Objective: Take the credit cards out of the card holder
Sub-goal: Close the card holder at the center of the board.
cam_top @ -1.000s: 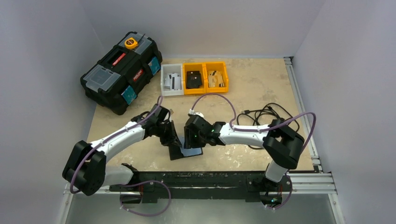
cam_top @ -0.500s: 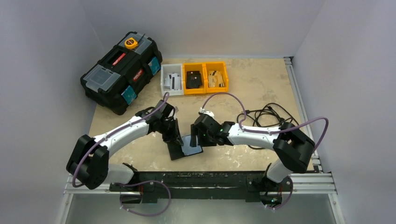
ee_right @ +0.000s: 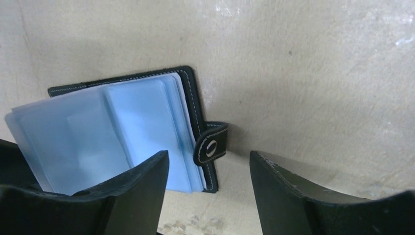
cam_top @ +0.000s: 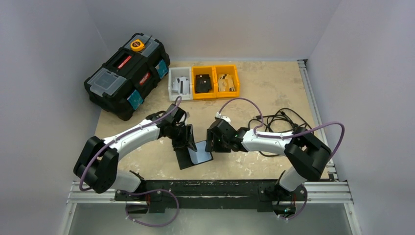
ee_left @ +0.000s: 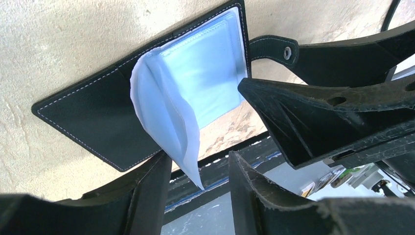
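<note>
The card holder (cam_top: 185, 157) is a black wallet lying open on the table between the two arms. Pale bluish plastic sleeves (cam_top: 199, 152) show inside it. In the left wrist view the black cover (ee_left: 88, 110) lies flat, the sleeves (ee_left: 210, 68) fill the right half, and one pale leaf (ee_left: 171, 122) stands up with its tip between my fingers. My left gripper (ee_left: 199, 161) is open at the wallet's far edge and holds nothing. My right gripper (ee_right: 208, 159) is open just above the snap tab (ee_right: 211, 144), beside the sleeves (ee_right: 132, 122). It also shows in the top view (cam_top: 211, 143), as does the left gripper (cam_top: 188, 139).
A large black toolbox (cam_top: 128, 73) stands at the back left. One white bin (cam_top: 180, 84) and two yellow bins (cam_top: 215, 82) sit at the back centre. Black cables (cam_top: 274, 120) lie to the right. A metal rail (cam_top: 220, 188) runs along the near edge.
The right gripper has drawn back to the right, off the wallet. The left gripper has hardly moved. More of the pale sleeves shows.
</note>
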